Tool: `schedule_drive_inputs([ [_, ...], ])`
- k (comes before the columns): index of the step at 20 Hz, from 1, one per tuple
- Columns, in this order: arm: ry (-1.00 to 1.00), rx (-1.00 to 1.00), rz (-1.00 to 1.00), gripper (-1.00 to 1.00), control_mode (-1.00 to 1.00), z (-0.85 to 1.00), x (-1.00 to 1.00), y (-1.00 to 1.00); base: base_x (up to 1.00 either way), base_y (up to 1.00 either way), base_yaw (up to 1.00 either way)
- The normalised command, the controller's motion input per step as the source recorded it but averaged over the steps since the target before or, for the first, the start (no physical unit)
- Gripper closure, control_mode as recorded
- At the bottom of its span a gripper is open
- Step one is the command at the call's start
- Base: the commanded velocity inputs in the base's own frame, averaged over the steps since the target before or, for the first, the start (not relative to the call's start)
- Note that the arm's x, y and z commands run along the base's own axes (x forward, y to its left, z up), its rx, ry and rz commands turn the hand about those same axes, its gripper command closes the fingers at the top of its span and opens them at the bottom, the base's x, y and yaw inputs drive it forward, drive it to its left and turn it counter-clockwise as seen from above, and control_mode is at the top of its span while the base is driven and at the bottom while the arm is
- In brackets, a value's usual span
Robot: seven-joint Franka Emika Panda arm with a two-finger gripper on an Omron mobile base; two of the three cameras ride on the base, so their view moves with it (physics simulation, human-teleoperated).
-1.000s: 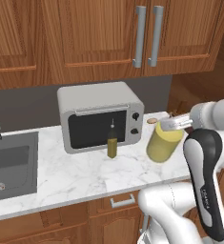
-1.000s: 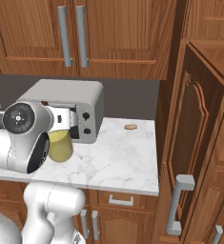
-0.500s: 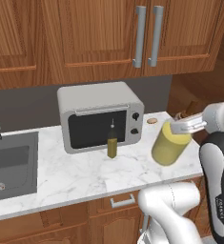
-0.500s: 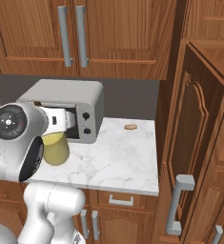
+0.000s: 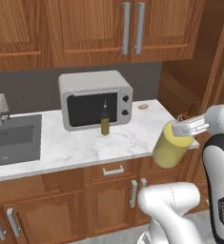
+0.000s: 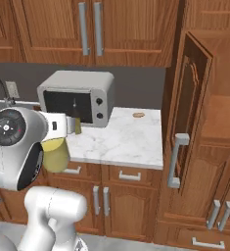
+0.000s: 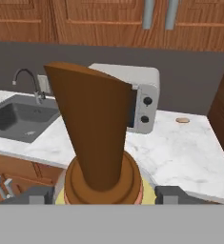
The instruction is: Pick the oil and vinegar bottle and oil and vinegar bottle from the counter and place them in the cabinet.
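My gripper (image 5: pixel 186 128) is shut on the squat round oil and vinegar bottle (image 5: pixel 170 146), whose pale yellow body hangs tilted just off the counter's front right corner. In the hand view its brown neck (image 7: pixel 96 138) rises between my fingertips (image 7: pixel 169 194). From the right base view the same bottle (image 6: pixel 55 155) shows below my gripper (image 6: pixel 62 127). The slim olive-green bottle (image 5: pixel 105 123) stands upright on the marble counter (image 5: pixel 85 145) in front of the microwave. The tall reddish-brown cabinet (image 6: pixel 219 112) is at the right, its door (image 6: pixel 187 103) swung open.
A grey microwave (image 5: pixel 95 99) sits at the back of the counter, with a sink (image 5: pixel 11 138) and faucet to its left. A small brown round thing (image 5: pixel 142 106) lies near the wall. Upper cupboards (image 5: pixel 132 28) hang overhead. The open door's bar handle (image 6: pixel 175 162) juts out.
The whole picture has shifted and the counter looks farther away, so the camera has drawn back. The squat bottle stays in my grip, now past the counter's front edge.
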Motion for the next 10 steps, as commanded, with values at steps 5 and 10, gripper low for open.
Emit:
schedule_drive_inputs([
  [5, 0.00, 0.00, 0.00, 1.00, 1.00, 0.00, 0.00, 0.00, -0.97, -0.21, 0.01],
  [10, 0.00, 0.00, 0.00, 1.00, 1.00, 0.00, 0.00, 0.00, -0.55, -0.55, -0.05],
])
